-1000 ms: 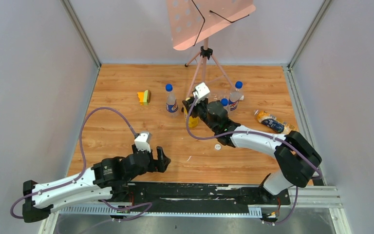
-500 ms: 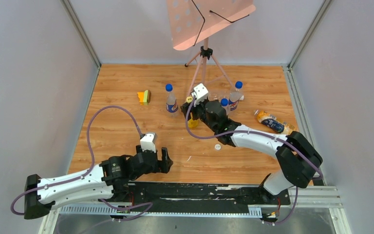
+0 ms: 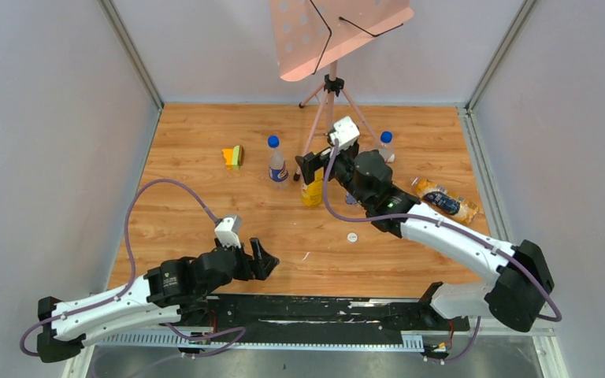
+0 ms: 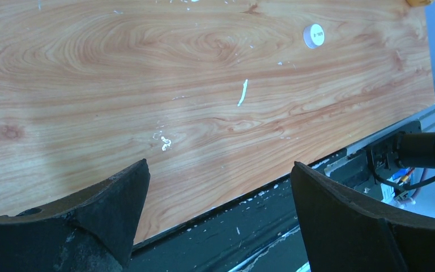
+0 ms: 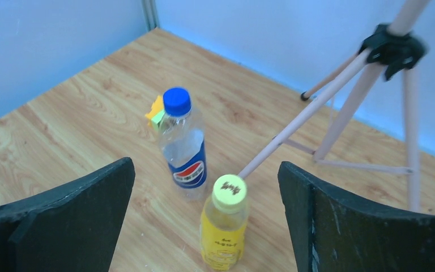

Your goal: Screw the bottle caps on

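Observation:
A yellow bottle stands upright with its yellow cap on top. My right gripper is open, hanging just above and behind it, touching nothing. In the top view that gripper is over the yellow bottle. A clear bottle with a blue label wears a blue cap. Another blue-capped clear bottle stands at the far right. An amber-brown bottle lies on its side. A loose white cap lies on the wood. My left gripper is open and empty at the near edge.
A pink music stand's tripod rises behind the bottles, one leg ending close to the yellow bottle. A yellow-green sponge lies at the far left. The black base rail runs under my left gripper, the white cap beyond it.
My right gripper opened, let go of the yellow bottle's cap and drew back up and to the right. The left arm shifted slightly near the front edge, still open.

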Action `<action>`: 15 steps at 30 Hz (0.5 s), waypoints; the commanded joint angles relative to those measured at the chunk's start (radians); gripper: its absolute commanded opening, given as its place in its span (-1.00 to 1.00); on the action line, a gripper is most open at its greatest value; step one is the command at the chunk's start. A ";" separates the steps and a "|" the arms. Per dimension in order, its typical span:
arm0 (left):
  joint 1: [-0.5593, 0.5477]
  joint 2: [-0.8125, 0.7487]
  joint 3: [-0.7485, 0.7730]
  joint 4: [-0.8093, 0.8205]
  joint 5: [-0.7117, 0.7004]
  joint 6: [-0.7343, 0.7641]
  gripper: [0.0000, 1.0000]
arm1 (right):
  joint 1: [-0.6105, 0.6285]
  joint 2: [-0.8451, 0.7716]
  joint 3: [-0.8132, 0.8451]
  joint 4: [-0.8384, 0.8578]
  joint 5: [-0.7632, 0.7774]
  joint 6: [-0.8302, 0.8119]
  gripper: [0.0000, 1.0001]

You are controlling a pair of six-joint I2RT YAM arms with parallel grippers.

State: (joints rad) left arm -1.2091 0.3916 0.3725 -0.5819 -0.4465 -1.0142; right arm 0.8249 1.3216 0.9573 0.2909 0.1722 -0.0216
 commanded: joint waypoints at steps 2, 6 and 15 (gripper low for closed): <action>0.000 -0.008 -0.008 0.049 0.009 -0.025 1.00 | -0.024 -0.113 0.111 -0.211 0.190 -0.023 1.00; -0.001 -0.011 -0.005 0.051 0.014 -0.021 1.00 | -0.141 -0.192 0.144 -0.438 0.159 0.029 1.00; -0.001 -0.060 -0.018 0.076 0.024 0.024 1.00 | -0.530 -0.316 0.104 -0.628 0.150 0.027 1.00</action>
State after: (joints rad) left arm -1.2091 0.3607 0.3614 -0.5556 -0.4191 -1.0119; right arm 0.4198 1.0294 1.0622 -0.2161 0.3012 -0.0002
